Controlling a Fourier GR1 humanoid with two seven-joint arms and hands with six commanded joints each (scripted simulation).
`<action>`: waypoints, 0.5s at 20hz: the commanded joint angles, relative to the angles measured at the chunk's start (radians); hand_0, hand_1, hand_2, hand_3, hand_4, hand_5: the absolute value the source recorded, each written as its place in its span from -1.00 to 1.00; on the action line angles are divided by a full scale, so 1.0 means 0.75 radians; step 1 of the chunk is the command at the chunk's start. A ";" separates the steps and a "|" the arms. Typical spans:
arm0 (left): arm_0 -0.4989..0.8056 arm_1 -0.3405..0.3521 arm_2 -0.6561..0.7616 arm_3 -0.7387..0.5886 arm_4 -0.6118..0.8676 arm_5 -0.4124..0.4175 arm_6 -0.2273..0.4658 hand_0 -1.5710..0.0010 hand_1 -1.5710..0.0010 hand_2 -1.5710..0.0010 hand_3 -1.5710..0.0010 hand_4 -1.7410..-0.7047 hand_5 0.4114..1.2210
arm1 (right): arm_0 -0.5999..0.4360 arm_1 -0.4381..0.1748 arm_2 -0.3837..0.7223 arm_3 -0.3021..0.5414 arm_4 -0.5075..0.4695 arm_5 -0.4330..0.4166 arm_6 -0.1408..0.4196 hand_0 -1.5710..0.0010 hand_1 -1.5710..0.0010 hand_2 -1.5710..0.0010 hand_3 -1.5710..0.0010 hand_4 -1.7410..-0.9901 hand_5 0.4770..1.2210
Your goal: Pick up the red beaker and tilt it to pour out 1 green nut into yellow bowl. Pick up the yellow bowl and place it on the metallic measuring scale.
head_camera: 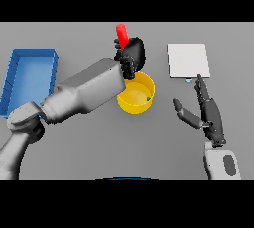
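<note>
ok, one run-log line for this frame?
phase: pour | left hand: shut on red beaker, over yellow bowl | green nut: in bowl | right hand: open, idle, below scale

Even, soft light is falling from above across the flat grey worktop [89, 157], leaving it a uniform mid-grey with no glare. Shadows are barely showing; only faint darkening is sitting under the round yellow bowl [130, 104]. The white square scale plate [187, 59] is reading brightest, nearly washed out. Edges everywhere are looking slightly soft, and straight lines are staying straight toward the borders.
</note>
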 commanded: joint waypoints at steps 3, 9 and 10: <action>-0.041 0.026 0.010 -0.011 -0.008 0.013 -0.017 -1.00 -1.00 -1.00 -1.00 -1.00 1.00 | 0.005 0.000 0.002 -0.041 -0.018 0.010 -0.004 1.00 1.00 1.00 1.00 0.35 -0.71; -0.247 0.119 0.175 0.033 0.012 0.122 0.019 -1.00 -0.69 -0.67 -0.73 -0.85 0.94 | -0.007 -0.003 -0.005 -0.024 -0.050 0.040 -0.027 1.00 1.00 1.00 1.00 0.38 -0.63; -0.298 0.132 0.208 0.073 0.020 0.161 0.011 -1.00 -0.75 -0.74 -0.54 -0.88 0.95 | -0.014 0.008 0.000 -0.012 -0.048 0.037 -0.018 1.00 1.00 1.00 1.00 0.36 -0.61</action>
